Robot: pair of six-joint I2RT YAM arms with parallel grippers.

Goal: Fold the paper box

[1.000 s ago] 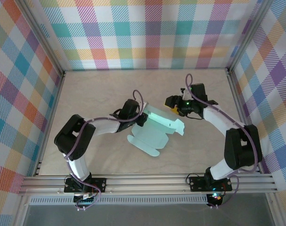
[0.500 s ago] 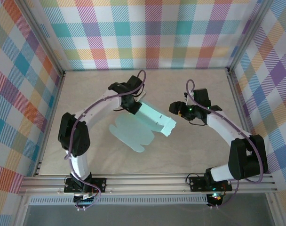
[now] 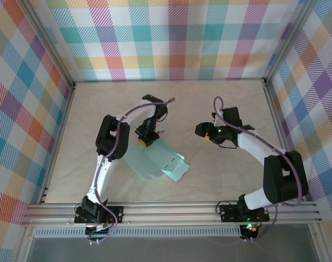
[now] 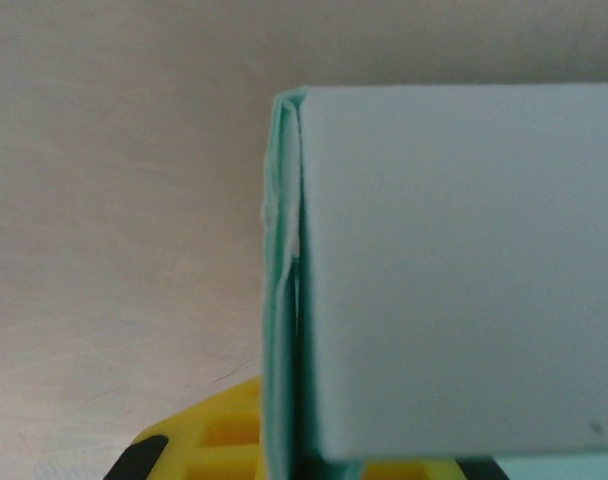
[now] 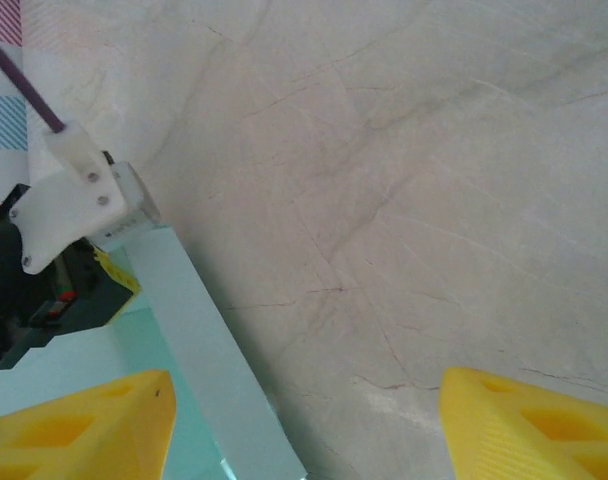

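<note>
Mid-frame, the left end effector (image 3: pixel 146 137) grasps the pale green paper box (image 3: pixel 161 164) by its upper edge. To its right, the right end effector (image 3: pixel 202 130) hangs released.

One paper box (image 3: pixel 161 162), two arms (image 3: pixel 100 170) (image 3: pixel 254 144).

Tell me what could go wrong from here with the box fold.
1. The left gripper pinches the paper box by one edge alone; the thin card could slip or crease there.
2. The right gripper stands open, apart from the box, so the unsupported free end may drag or spring unfolded.
</note>
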